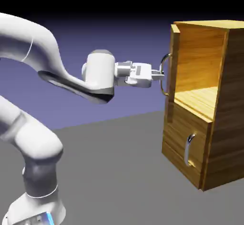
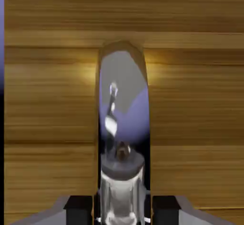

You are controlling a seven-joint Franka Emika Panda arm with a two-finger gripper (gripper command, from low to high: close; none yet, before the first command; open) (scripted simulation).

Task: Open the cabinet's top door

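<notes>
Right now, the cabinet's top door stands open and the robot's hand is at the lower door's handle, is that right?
Not quite: the exterior view shows the hand at the top door's handle, not the lower one. The top door does stand open.

1. No text, label, brand, number or sign can be read in the exterior view.
2. None can be read in the hand view either.
</notes>
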